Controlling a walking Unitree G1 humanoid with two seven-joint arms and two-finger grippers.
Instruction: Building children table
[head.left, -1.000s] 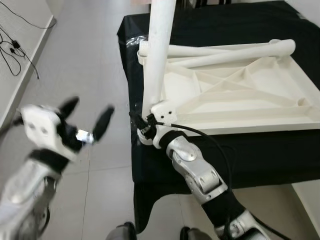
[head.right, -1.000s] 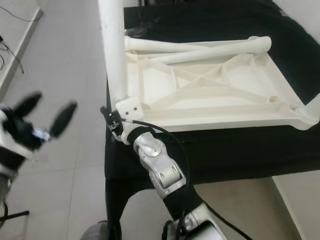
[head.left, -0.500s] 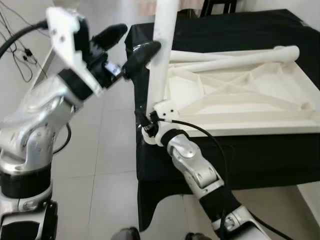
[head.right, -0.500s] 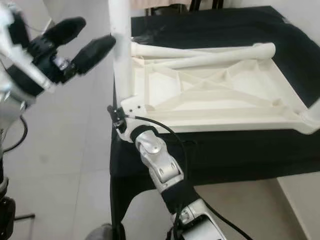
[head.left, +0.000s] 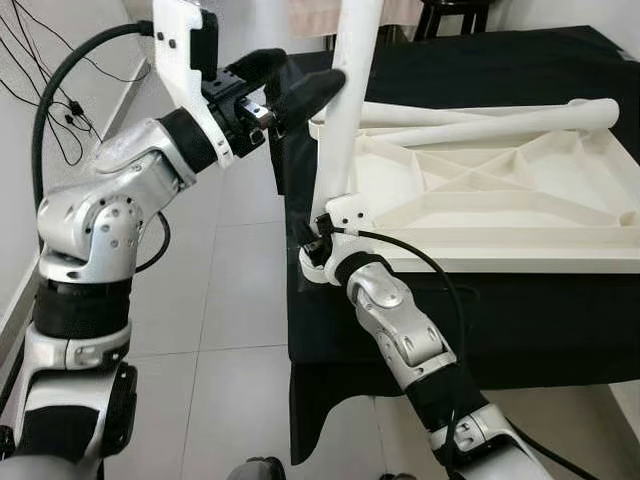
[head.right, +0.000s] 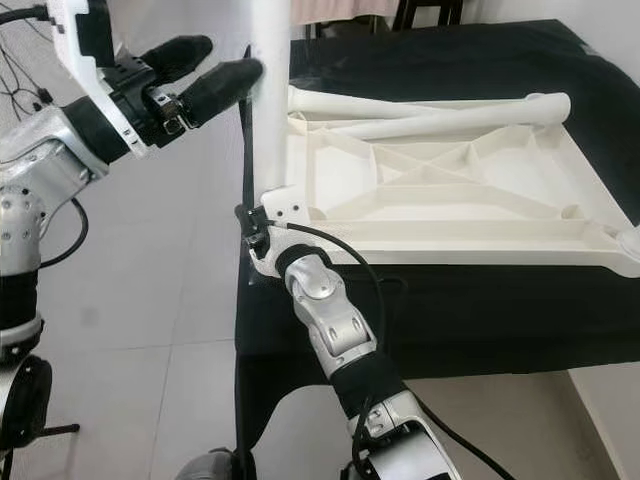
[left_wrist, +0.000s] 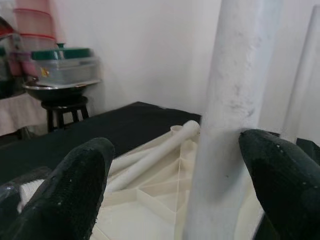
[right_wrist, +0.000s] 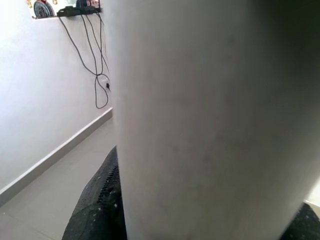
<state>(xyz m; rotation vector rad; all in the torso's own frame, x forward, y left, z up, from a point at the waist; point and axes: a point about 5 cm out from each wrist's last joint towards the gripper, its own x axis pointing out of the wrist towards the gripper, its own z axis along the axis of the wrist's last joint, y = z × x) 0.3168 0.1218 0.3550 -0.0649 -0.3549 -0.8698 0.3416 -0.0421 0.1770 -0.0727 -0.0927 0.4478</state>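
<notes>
A white children's tabletop (head.left: 500, 215) lies upside down on a table covered in black cloth (head.left: 520, 300). One white leg (head.left: 345, 110) stands upright in its near-left corner. Two loose legs (head.left: 480, 115) lie along the far edge. My left gripper (head.left: 300, 75) is raised and open beside the upright leg. In the left wrist view the leg (left_wrist: 230, 115) stands between the fingers (left_wrist: 65, 195), close against one of them. My right gripper (head.left: 316, 252) is at the foot of that leg. Its wrist view has the leg (right_wrist: 210, 115) right between the black fingers (right_wrist: 95, 210).
Grey tiled floor (head.left: 230, 300) runs along the table's left side. Black cables (head.left: 40, 60) lie by the left wall. A dark stool (head.left: 455, 10) stands beyond the table's far end. A stack of pots and boxes (left_wrist: 60, 70) rests on a stool by the wall.
My left arm has swung up from low on the left to the upper part of the upright leg, fingers still open. The right gripper has stayed at the leg's foot. The camera has shifted.
</notes>
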